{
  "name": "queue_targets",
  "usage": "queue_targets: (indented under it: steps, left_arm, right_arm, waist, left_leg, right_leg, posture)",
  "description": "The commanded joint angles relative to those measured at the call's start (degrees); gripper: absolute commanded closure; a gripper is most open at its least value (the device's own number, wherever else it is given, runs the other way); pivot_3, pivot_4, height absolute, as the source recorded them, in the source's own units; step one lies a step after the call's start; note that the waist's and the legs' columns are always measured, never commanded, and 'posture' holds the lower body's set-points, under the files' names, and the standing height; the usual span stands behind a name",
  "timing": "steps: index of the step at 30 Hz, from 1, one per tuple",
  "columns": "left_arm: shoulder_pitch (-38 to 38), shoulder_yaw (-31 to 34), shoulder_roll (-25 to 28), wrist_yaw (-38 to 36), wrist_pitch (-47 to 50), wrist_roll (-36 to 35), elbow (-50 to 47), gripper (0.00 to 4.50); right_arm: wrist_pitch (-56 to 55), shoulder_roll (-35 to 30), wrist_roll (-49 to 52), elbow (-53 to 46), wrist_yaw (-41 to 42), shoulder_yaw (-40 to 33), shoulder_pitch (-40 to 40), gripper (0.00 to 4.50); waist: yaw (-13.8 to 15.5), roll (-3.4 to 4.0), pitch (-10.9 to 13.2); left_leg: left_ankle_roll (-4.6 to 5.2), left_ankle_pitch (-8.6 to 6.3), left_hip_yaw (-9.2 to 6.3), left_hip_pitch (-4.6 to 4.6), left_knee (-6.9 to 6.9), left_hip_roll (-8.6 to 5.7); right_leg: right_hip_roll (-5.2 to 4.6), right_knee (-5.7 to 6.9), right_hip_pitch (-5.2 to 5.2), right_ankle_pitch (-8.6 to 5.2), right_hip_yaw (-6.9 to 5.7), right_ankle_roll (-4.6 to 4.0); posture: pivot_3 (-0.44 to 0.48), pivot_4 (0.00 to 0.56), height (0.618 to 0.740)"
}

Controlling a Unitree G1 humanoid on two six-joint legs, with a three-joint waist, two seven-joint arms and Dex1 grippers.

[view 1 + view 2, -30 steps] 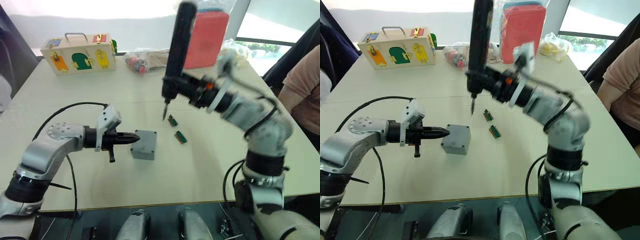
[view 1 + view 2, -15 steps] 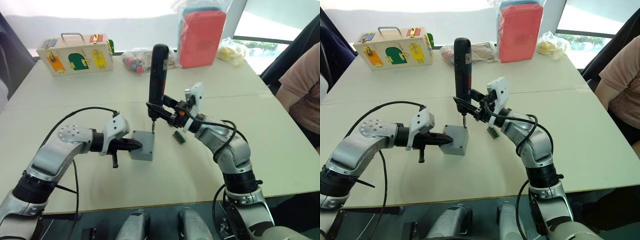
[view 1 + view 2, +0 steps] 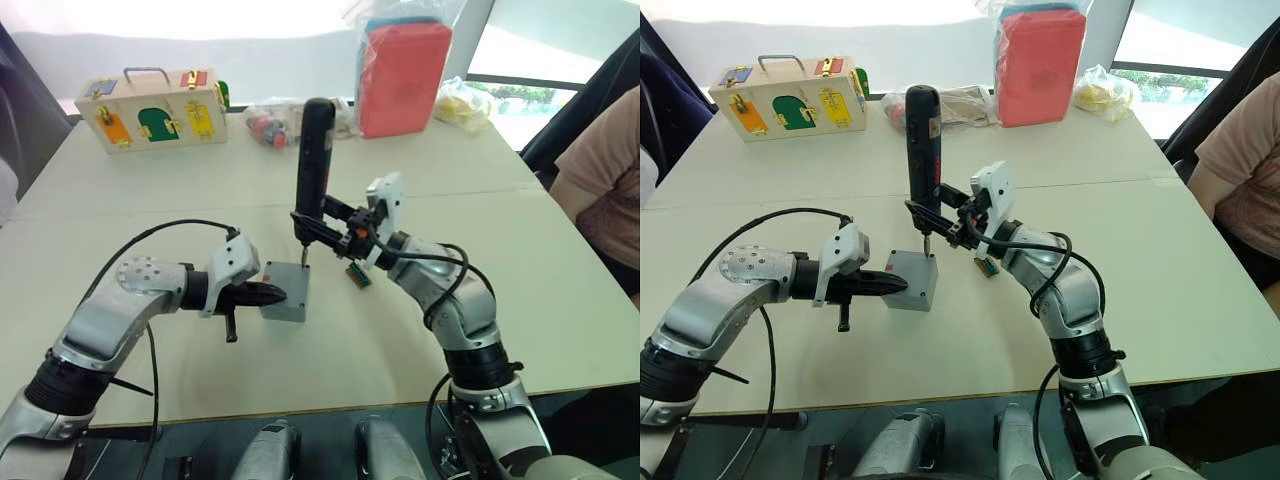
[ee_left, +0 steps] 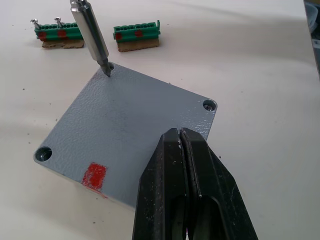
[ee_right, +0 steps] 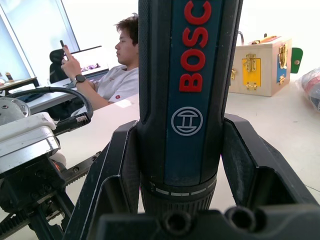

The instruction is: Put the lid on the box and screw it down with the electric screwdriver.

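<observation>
We see the right gripper [image 3: 940, 212] clamped around the lower barrel of the electric screwdriver [image 3: 922, 150], a black finger pressed to each side of it, the tool standing upright over the box [image 3: 911, 281]. Its thin metal bit comes down onto the lid [image 4: 125, 130], the tip just beside the screw hole at one corner of the grey cover. The lid sits square on the box, with open screw holes at two other corners and a small red mark on its top at one edge.

From the other side, the left gripper [image 3: 272, 294] reaches in slanting down toward the desk [image 3: 1200, 270], its two black fingers pressed together with nothing between them, the tips resting on the lid's edge opposite the corner where the bit stands.

Just beyond the box, past the screwdriver's tip, two small green connector pieces [image 4: 96, 34] lie side by side on the desk. Well behind the box, near the desk's far edge, stand a wooden latch box [image 3: 153, 107], a red case [image 3: 406, 77] in clear plastic and some bagged items [image 3: 267, 121]. In the right wrist view, a seated person [image 5: 117, 75] holds up a phone in the background.
</observation>
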Motion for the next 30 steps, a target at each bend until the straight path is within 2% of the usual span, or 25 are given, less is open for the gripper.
queue_targets:
  steps: [1,19,30]
  left_arm:
    - [1.2,0.1,0.0,0.3,0.4,0.6,-0.4,4.50]
    - [1.1,-0.1,-0.1,0.1,-0.4,1.0,1.4,4.50]
    - [2.2,-0.5,-0.8,0.6,-0.9,1.5,2.0,4.50]
  right_arm:
    - [-0.9,-0.6,-0.8,1.0,0.0,-0.7,-0.5,2.68]
    - [-1.3,-1.7,-0.9,3.5,0.6,-1.3,0.3,2.68]
    - [-2.9,-0.8,-4.1,0.5,0.5,4.2,4.5,2.68]
  waist:
    - [0.0,0.00,0.0]
    - [0.2,0.01,-0.1]
    - [0.1,0.04,-0.2]
  left_leg:
    - [0.00,0.00,0.00,0.00,0.00,0.00]
    - [0.03,-0.02,-0.04,0.29,-0.01,-0.01]
    - [0.14,-0.09,-0.03,0.76,-0.16,0.00]
  right_leg:
    - [0.00,0.00,0.00,0.00,0.00,0.00]
    - [-0.01,-0.05,0.33,-0.01,-0.03,0.00]
    - [-0.01,-0.14,0.74,-0.02,-0.01,0.00]
  posture:
    - [0.000,0.150,0.740]
    - [0.000,0.150,0.740]
    - [0.000,0.150,0.740]
